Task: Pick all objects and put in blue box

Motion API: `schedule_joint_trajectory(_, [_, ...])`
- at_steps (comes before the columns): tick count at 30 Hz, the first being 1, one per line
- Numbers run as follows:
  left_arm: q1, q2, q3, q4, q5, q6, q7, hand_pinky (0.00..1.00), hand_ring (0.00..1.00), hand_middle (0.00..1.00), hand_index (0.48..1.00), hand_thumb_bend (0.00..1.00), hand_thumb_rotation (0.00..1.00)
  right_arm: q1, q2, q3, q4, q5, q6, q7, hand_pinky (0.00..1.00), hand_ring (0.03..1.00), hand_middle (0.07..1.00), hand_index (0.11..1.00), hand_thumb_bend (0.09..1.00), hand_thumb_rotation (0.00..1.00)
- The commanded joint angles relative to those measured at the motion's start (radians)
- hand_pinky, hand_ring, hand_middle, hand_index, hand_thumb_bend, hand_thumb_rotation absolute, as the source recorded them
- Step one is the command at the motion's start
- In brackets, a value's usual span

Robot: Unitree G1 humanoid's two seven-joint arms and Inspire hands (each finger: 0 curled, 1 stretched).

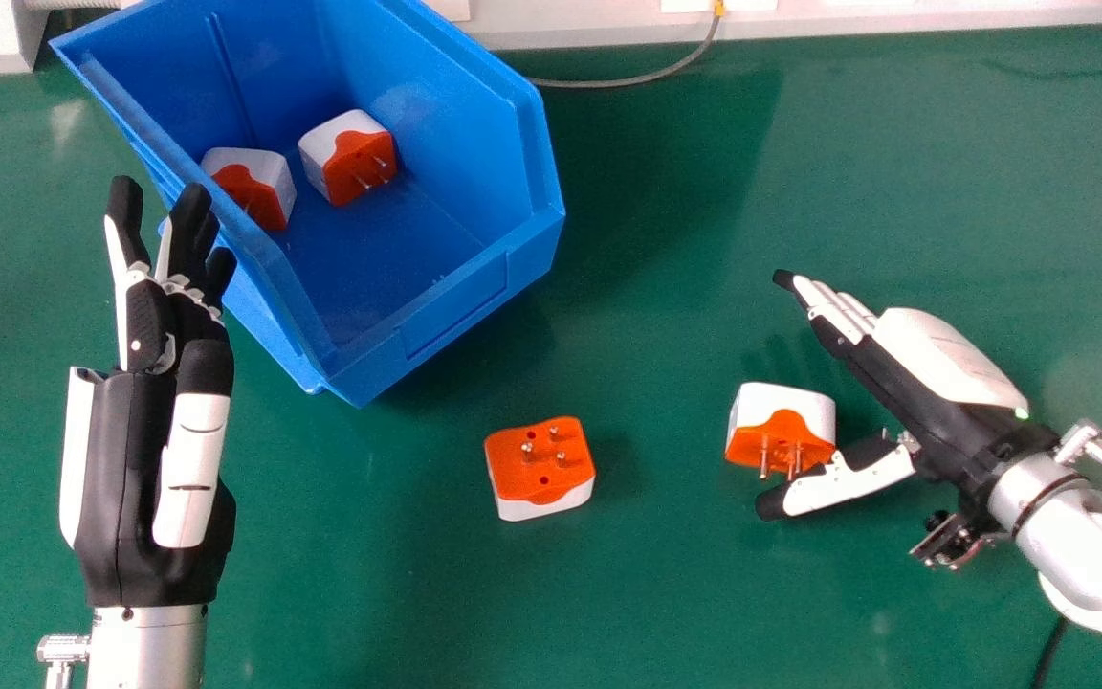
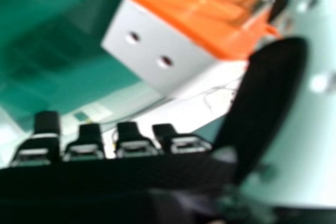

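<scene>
Orange-and-white adapter (image 1: 779, 407) sits between the thumb and straight fingers of my right hand (image 1: 948, 354) — I have it unclenched. Blue box (image 1: 436, 321) stands by the table's (image 1: 666, 593) far edge.

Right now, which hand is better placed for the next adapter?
Right, I'd say: the right hand is open, the rightmost adapter between thumb and fingers. The left hand is by the blue box, away from that adapter.

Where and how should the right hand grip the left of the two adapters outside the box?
Probably across the near and far sides of the adapter, the right hand coming from the right: its pins point up, leaving the blocky sides free to pinch.
</scene>
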Motion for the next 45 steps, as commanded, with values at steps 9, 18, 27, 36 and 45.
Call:
schedule_joint_trajectory(9, [0.005,0.003,-0.004,-0.019,-0.008,-0.004,-0.009,1.00,1.00,0.99,0.970,0.67,0.82,-0.005,0.047,0.037,0.024,-0.018,0.025,0.034,0.82,0.998,1.000,1.000,1.000,0.38])
schedule_joint_trajectory(18, [0.011,0.004,-0.005,-0.030,-0.011,-0.005,-0.008,1.00,1.00,0.99,0.970,0.67,0.82,-0.029,0.123,0.053,0.027,-0.012,0.041,0.050,0.82,0.998,1.000,1.000,1.000,0.37])
schedule_joint_trajectory(27, [0.019,-0.006,-0.005,-0.037,0.005,-0.011,0.010,1.00,1.00,0.99,0.969,0.68,0.82,-0.010,0.128,0.091,0.015,-0.019,0.001,0.031,0.84,1.000,1.000,1.000,1.000,0.37])
schedule_joint_trajectory(36, [0.018,-0.002,-0.003,-0.036,-0.001,-0.005,0.008,1.00,1.00,0.99,0.969,0.68,0.83,0.009,0.105,0.114,0.009,-0.016,-0.011,0.030,0.85,1.000,1.000,1.000,1.000,0.37])
schedule_joint_trajectory(45, [0.018,-0.002,-0.007,-0.040,-0.001,-0.001,0.006,1.00,1.00,0.99,0.969,0.68,0.83,0.019,0.091,0.120,0.003,-0.017,-0.005,0.033,0.84,1.000,1.000,1.000,1.000,0.37])
